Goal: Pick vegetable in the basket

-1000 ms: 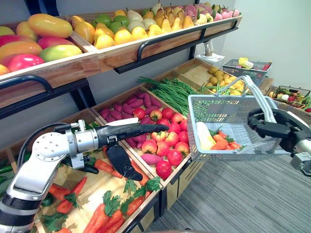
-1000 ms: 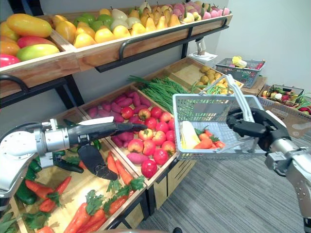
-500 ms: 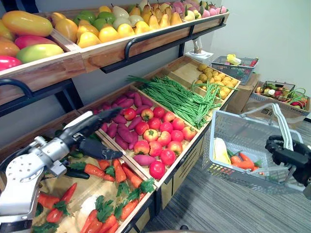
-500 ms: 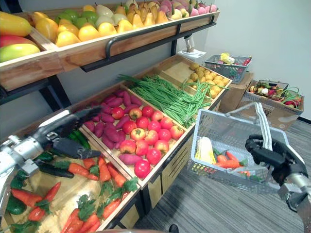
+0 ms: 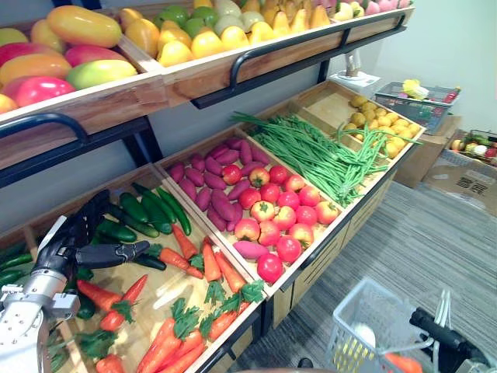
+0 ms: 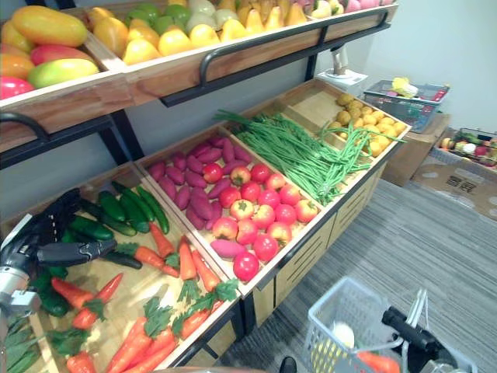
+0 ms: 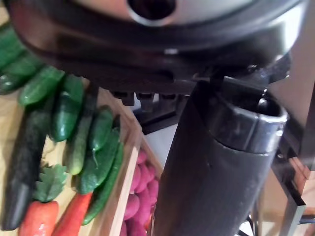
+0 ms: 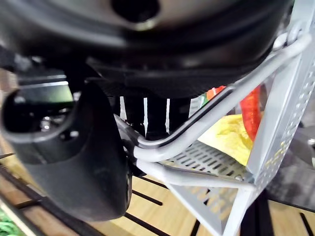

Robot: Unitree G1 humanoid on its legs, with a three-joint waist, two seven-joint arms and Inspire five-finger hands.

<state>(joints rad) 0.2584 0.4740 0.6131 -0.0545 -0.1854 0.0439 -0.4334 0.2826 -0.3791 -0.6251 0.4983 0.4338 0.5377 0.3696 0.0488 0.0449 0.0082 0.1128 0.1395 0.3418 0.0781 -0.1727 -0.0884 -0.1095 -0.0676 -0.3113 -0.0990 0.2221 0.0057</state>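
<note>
With the left hand (image 5: pixel 68 242) spread and empty just beside the cucumbers (image 5: pixel 137 208) in the shelf's lower-left bin, best to reach onto one cucumber, close round its middle and lift clear of the carrots (image 5: pixel 179 242). Hold the right hand (image 5: pixel 435 330) curled round the basket (image 5: pixel 351 330) handle, level, below the shelf's front edge.

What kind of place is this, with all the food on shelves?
Probably a grocery shop's produce corner, perhaps a mock one. Wooden shelves hold sorted carrots, cucumbers and green beans, fruit is piled on the upper shelf, and a grey shopping basket shows at the lower right.
</note>
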